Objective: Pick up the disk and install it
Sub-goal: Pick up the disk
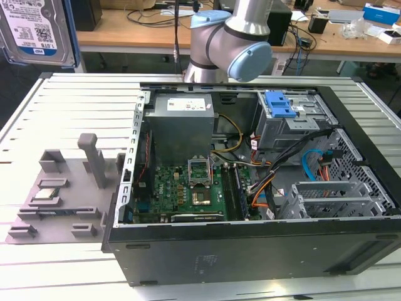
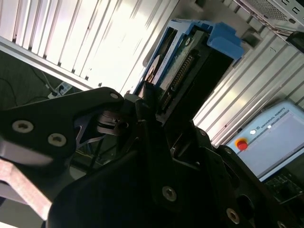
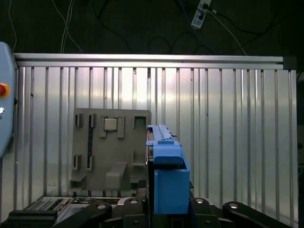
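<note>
Ribbed aluminium makes up the bench (image 1: 81, 100), which carries the case and the tray. On it lies a black computer case (image 1: 250, 251), flat on its side with the cover off, so the green motherboard (image 1: 182, 188) faces up. The grey arm (image 1: 232, 44) rises behind the case, with its light blue joint caps showing. On the exterior view's left, just beside the case, sits a grey fixture tray (image 1: 69, 188) with upright posts and shallow pockets.

The disk (image 1: 34, 31) is off the bench and raised high. It appears in the top corner on the exterior view's left, its label turned toward the camera and a blue rail along one side. In the first wrist view the same disk (image 3: 168, 185) is seen edge-on, with the bench and the tray far beneath it. The gripper (image 3: 167, 205) is clamped on the disk, with black fingers (image 3: 142, 194) pressed against its sides.

Inside the case, toward the exterior view's right, stands the grey metal drive cage (image 1: 282, 128) with a blue plastic latch (image 1: 279, 103) on top. A small square processor chip (image 1: 47, 193) rests in one of the tray's pockets.
</note>
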Available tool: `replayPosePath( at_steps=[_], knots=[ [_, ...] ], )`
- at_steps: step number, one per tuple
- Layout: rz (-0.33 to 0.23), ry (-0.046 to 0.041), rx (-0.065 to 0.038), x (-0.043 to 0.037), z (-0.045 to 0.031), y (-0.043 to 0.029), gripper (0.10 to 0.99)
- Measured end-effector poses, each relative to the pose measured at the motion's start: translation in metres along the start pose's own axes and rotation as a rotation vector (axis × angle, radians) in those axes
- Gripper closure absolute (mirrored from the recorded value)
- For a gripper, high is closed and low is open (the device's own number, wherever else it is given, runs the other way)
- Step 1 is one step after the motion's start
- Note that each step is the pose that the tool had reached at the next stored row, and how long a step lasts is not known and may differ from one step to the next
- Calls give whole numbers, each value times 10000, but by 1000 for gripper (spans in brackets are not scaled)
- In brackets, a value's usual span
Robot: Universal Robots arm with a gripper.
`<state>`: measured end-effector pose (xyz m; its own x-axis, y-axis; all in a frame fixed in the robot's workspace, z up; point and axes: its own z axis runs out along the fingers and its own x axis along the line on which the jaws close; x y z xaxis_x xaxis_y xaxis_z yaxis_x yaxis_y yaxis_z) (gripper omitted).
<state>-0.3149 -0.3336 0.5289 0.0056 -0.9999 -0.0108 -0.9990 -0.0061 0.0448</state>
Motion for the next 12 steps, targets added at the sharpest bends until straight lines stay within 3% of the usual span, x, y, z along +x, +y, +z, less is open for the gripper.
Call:
replayPosePath(
  at_steps=[12],
  knots=[
    [0,0,-1,2,90,-126,725]
  ],
)
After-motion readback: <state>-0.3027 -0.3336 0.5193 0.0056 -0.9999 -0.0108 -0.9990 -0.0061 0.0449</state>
